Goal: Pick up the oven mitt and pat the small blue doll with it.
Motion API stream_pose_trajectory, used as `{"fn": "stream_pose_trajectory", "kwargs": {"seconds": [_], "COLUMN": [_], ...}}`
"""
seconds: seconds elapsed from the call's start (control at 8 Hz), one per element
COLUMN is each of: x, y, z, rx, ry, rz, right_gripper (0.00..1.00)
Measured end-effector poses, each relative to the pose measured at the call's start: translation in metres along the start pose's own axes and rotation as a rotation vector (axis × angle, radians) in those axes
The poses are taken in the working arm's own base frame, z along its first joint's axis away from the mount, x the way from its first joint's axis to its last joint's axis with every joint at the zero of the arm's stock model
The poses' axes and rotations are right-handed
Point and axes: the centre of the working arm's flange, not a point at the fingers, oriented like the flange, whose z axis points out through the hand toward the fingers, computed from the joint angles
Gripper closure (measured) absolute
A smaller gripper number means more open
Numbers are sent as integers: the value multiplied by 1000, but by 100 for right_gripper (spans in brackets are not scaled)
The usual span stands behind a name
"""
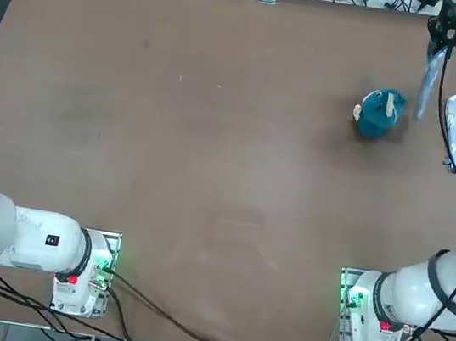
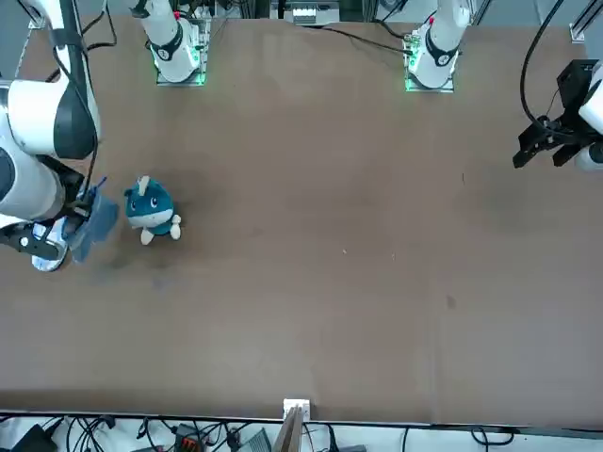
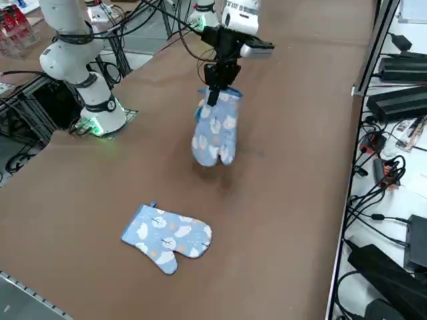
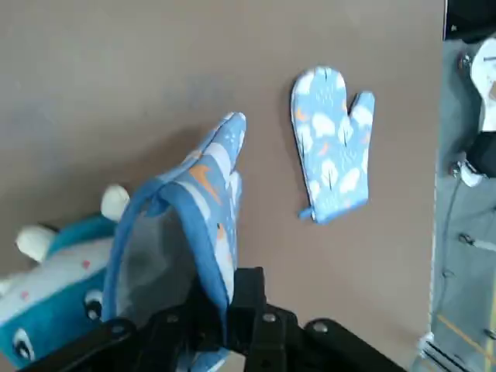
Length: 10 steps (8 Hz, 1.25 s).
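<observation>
Item: oven mitt (image 3: 215, 133), held. My right end effector (image 3: 215, 93) is clamped tight on the cuff edge, and the mitt hangs below it clear of the surface (image 1: 210, 176), open cuff up, rounded end down. The wrist view shows the dark-blue binding of the cuff pinched between my fingers (image 4: 248, 298). Fabric: light blue, printed with white and orange shapes, soft and limp by its drape. Item: small blue doll (image 1: 380, 113), standing on the surface just beside the hanging mitt, on the side of my end effector toward the surface's middle. Teal rounded plush body, white bits at head and side, pale face with dark eyes showing in the wrist view. Whether mitt and doll touch at this instant I cannot tell; in the front view the mitt's edge lies very near the doll. Item: second oven mitt (image 3: 167, 239), same print, lying flat on the surface on the opposite side of my end effector from the doll, apart from both. Not part of the job, as I judge it. Step in hand: pick-up appears done; the pat is what remains. Next move, by my estimate: carry the mitt over the doll's top and lower it gently. The mitt will swing and fold, so contact should be light, lest the doll tip.
</observation>
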Motion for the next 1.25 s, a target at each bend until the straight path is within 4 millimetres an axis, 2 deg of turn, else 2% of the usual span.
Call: {"fn": "stream_pose_trajectory", "kwargs": {"seconds": [0.38, 0.75, 1.0, 1.12, 1.25], "x": [-10, -3, 7, 14, 23], "y": [-28, -45, -38, -24, -2], "z": [12, 14, 5, -1, -5], "rx": [-34, 22, 53, 66, 70], "ry": [-79, -55, 7, 28, 41], "rz": [-50, -58, -29, -2, 7], "right_gripper": [96, 96, 96, 96, 96]}}
